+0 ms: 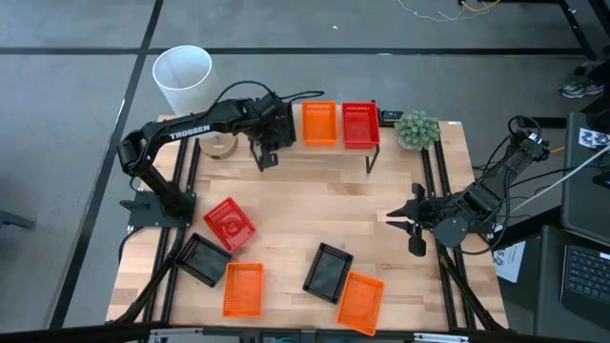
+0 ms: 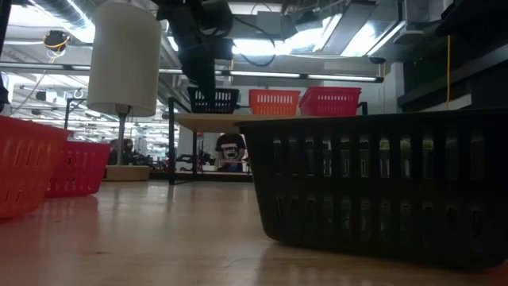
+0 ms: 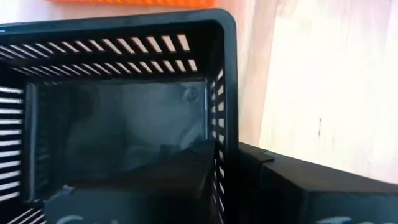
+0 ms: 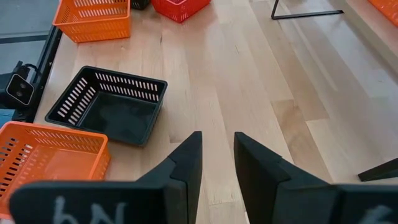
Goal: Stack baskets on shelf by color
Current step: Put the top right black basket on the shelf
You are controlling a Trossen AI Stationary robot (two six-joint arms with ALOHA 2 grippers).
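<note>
Black basket sits on the shelf beside an orange basket and a red basket. The left end effector pinches its wall. I think it is being put down, so letting go comes next. The right end effector waits over the table, fingers a little apart. Five baskets lie loose there, and a white cup stands near the shelf.
</note>
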